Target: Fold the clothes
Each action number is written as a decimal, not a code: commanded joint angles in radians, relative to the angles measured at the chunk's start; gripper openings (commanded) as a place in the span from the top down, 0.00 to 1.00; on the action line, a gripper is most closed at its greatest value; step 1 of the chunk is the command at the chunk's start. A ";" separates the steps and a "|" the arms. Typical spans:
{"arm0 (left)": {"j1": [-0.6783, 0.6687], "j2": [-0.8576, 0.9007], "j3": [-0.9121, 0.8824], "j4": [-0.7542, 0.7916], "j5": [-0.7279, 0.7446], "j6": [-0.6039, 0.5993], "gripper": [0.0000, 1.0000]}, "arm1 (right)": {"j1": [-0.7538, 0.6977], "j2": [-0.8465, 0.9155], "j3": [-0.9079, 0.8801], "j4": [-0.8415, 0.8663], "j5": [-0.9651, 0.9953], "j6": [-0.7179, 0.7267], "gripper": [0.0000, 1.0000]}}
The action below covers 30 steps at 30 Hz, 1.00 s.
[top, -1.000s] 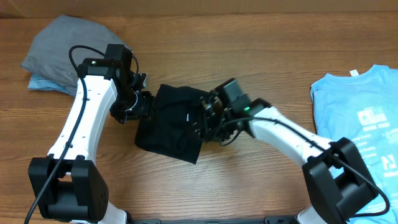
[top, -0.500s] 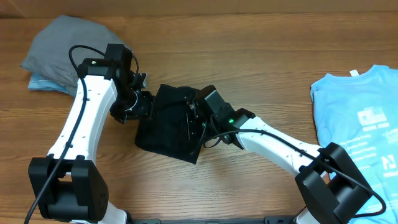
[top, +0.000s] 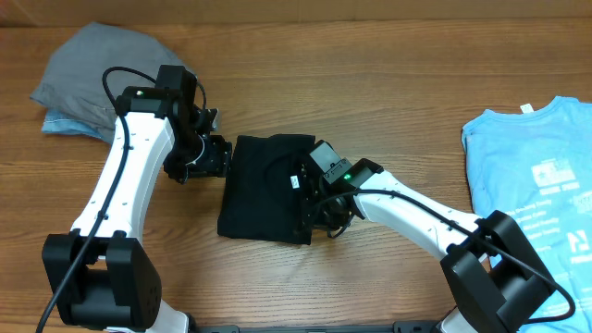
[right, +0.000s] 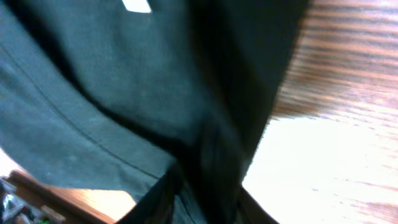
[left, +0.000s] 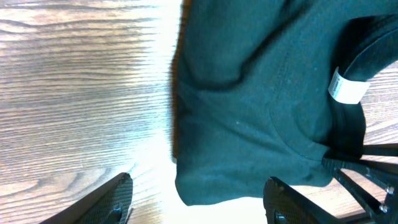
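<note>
The left hand [top: 213,157] stood apart at ten o'clock of the black T-shirt [top: 264,185]. The right hand [top: 310,199], at four o'clock, showed no readable grip. Cloth snagged there could drag the fold open.

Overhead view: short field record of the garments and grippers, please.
centre: plain black cotton T-shirt, folded into a compact shape
left gripper: open, beside the shirt's left edge
right gripper: over the shirt's right edge; grip unclear
right side: light blue printed T-shirt, spread flat
far left: grey fabric bundle, crumpled
</note>
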 commanded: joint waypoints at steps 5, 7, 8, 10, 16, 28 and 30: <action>0.002 0.000 -0.002 -0.002 -0.026 0.026 0.28 | -0.124 -0.094 0.015 -0.012 0.052 -0.006 0.73; 0.002 0.000 -0.002 0.002 -0.026 0.026 0.28 | -0.179 -0.134 0.015 0.016 0.047 -0.011 0.73; 0.002 0.000 -0.002 0.005 -0.026 0.026 0.27 | -0.206 -0.150 0.015 0.050 0.019 -0.045 0.73; 0.002 0.000 -0.003 0.015 -0.025 0.025 0.26 | -0.247 -0.164 0.015 0.141 -0.056 -0.126 0.60; 0.002 0.000 -0.002 0.049 -0.019 0.017 0.23 | -0.256 -0.117 0.015 0.308 -0.084 -0.140 0.44; 0.002 0.000 -0.002 0.048 -0.018 0.017 0.23 | -0.238 0.026 0.014 0.458 -0.135 -0.080 0.51; 0.002 0.000 -0.002 0.047 -0.018 0.017 0.23 | -0.239 0.026 0.014 0.460 -0.168 -0.079 0.43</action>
